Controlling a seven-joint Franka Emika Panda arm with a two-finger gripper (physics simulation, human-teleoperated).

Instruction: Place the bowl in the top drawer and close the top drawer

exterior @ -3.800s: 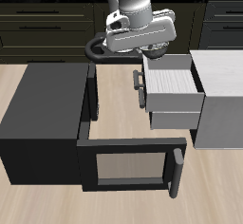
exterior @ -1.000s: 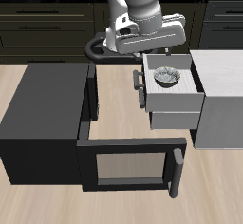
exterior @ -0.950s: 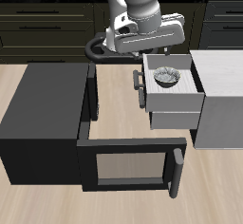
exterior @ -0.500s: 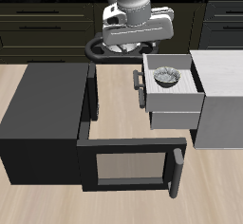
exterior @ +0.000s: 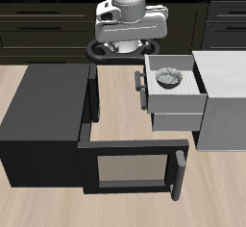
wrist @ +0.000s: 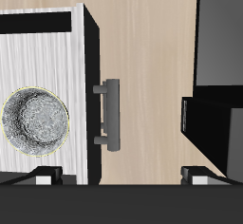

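Note:
The bowl (exterior: 169, 77), small and silvery-grey with a speckled inside, lies in the open top drawer (exterior: 189, 90) of the pale grey cabinet (exterior: 227, 111). The drawer's short dark handle (exterior: 140, 85) faces the middle of the table. My gripper (exterior: 128, 46) is open and empty, raised above the table beside the drawer, clear of the bowl. In the wrist view the bowl (wrist: 36, 123) rests on the drawer's white floor (wrist: 52, 57), near the handle (wrist: 111, 114). My gripper (wrist: 121, 176) shows with its fingertips (wrist: 43, 176) wide apart.
A black box cabinet (exterior: 43, 115) stands across from the grey one. Its wide black frame door (exterior: 130, 168) is swung open towards the table's front edge, with a long handle (exterior: 179, 178). A dark round object (exterior: 100, 50) lies at the back behind my gripper.
The bowl has been let go into the top drawer. My gripper has since risen and moved sideways off the drawer, towards the middle of the table. The drawer has not moved.

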